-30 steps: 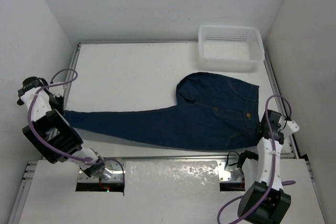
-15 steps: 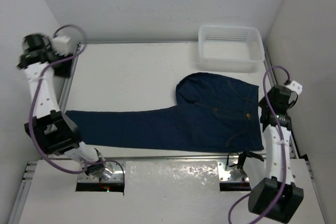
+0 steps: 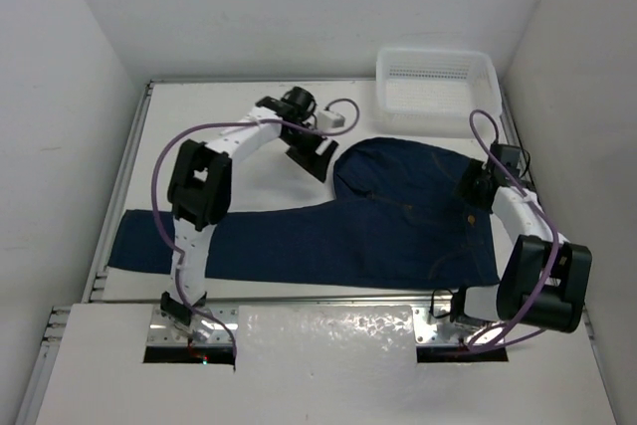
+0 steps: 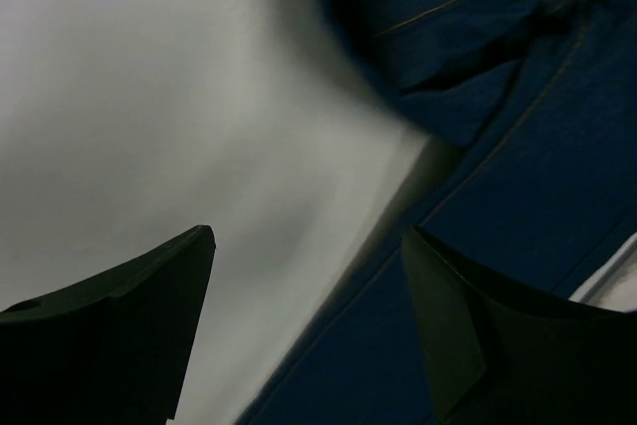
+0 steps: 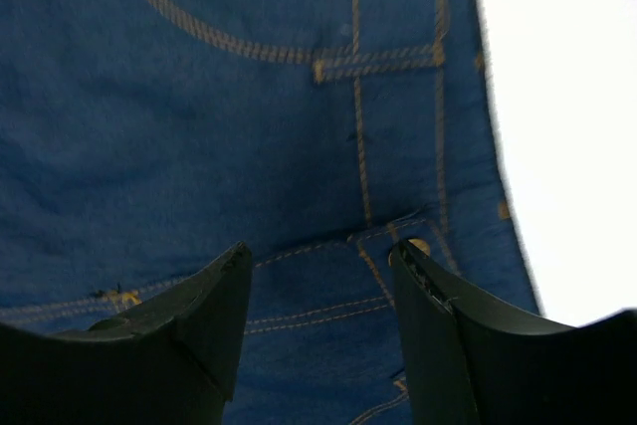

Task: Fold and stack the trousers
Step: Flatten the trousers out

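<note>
Across the counter (image 3: 229, 146) the trousers (image 3: 398, 231) lie flat, waist to the right, leg stretched left; right fingers (image 5: 159, 345) hang half open over the waistband button (image 5: 419, 246). Left fingers (image 4: 119, 335), open wider, hover at the seat's edge, half over bare counter.

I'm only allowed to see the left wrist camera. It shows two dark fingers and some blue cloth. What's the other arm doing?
Observer: The right gripper hangs open over the waist of the trousers, close to the tan button.
Operator: Are the trousers all scrunched up, or laid out?
Observer: Laid out long. The leg end reaches the left edge of the table, with the other leg folded back near the seat.
</note>
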### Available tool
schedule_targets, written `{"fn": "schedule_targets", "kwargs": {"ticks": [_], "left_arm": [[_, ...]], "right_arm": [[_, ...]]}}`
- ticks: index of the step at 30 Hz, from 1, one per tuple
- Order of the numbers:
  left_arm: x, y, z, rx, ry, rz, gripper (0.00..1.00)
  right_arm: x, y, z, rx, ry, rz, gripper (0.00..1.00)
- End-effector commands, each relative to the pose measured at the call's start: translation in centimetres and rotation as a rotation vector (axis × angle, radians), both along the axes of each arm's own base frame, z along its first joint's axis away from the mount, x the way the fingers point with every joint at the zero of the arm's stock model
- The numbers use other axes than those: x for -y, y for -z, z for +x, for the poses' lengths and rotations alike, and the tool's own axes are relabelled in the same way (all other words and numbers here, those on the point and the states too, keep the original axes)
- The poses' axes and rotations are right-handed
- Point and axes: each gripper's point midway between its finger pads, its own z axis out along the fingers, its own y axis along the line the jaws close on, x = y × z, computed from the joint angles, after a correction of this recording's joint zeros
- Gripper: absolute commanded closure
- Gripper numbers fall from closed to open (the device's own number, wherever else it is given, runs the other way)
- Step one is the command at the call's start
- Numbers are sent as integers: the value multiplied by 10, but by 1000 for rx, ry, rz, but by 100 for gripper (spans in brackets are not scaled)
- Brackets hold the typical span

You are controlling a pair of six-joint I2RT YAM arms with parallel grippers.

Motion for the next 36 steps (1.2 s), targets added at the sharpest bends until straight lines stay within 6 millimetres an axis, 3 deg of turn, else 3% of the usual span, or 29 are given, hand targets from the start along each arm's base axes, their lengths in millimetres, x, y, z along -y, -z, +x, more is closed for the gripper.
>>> {"fn": "schedule_targets", "kwargs": {"ticks": [1,6,14,17,20,21,22,26,28,29,33,35,36], "left_arm": [[54,-24,-2,22,28,-135,28],[64,13,-16,-58,25,-113,35],[102,23,-26,-88,79,-184,35],[94,45,-24,-97,47,-117,50],[88,55,-23,-96,45,-80,92],[86,53,-20,-80,42,-73,100],[84,50,-19,-71,47,-59,100],[55,5,36,203,17,99,100],[31,-35,63,401,27,226,100],[23,-63,70,506,70,269,100],[-26,-130,97,821,65,573,100],[-42,-159,98,940,99,713,100],[-38,-176,101,998,122,715,100]], "right_arm": [[-12,8,6,28,-19,66,43],[-15,27,-5,-10,-18,77,42],[-22,54,-25,-73,8,118,40],[-23,63,-37,-103,22,116,36],[-23,72,-49,-133,33,110,35],[-21,78,-53,-151,67,110,36],[-20,84,-60,-178,92,113,38],[-23,110,-86,-306,199,202,50],[-24,116,-93,-343,213,205,49],[-23,116,-94,-351,218,200,49],[-19,114,-89,-340,214,183,49],[-19,112,-83,-323,207,187,49],[-20,112,-83,-321,204,189,49]]}}
